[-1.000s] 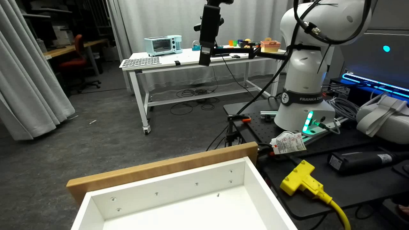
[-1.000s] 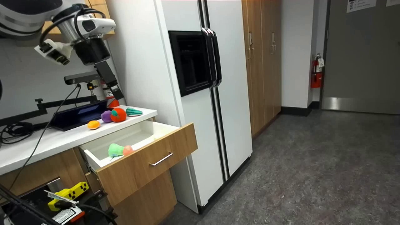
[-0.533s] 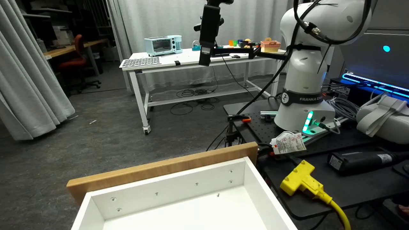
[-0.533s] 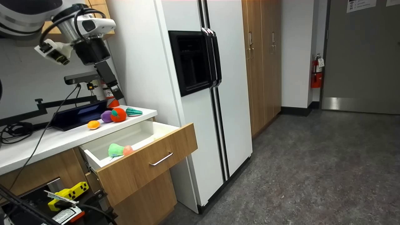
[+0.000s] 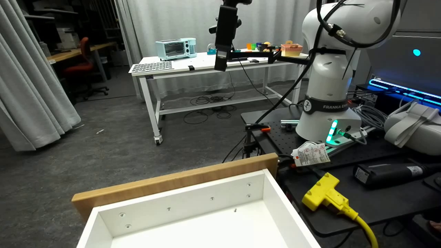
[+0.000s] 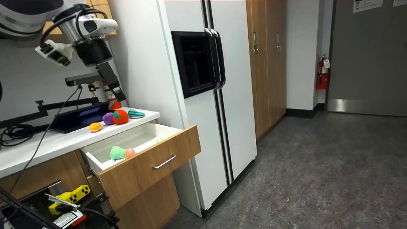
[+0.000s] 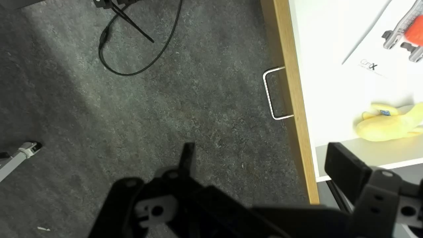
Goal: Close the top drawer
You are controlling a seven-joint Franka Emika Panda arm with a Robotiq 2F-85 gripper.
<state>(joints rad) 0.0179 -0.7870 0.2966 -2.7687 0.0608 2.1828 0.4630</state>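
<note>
While my hand (image 7: pixel 264 162) hung tilted, higher than the desk (image 6: pixel 51 149), its fingers (image 7: pixel 187 158) stood wide apart, with the floor (image 7: pixel 214 99) showing between them in the wrist view. The top drawer (image 6: pixel 146 173) was pulled far out from under the desk; both exterior views showed it. I saw the silver handle (image 7: pixel 268 96) on its wooden front (image 7: pixel 292 82), well apart from my fingers. One fingertip (image 7: pixel 345 170) covered part of a side wall (image 7: pixel 380 153) near the front corner, from where I looked, though I could not tell how high above it that finger was. Inside the drawer, a green thing (image 6: pixel 117 153) and a peach-coloured one (image 6: pixel 130 153) showed side by side in an exterior view, and in the wrist view a yellow toy (image 7: pixel 385 129) lay by that same wall. On the desk, a purple toy (image 6: pixel 108 118) sat just beside a red one (image 6: pixel 120 117), touching or not I could not tell, with an orange one (image 6: pixel 95 127) and a green striped one (image 6: pixel 136 114) near them. A white refrigerator (image 6: pixel 200 133) stood beside the drawer.
</note>
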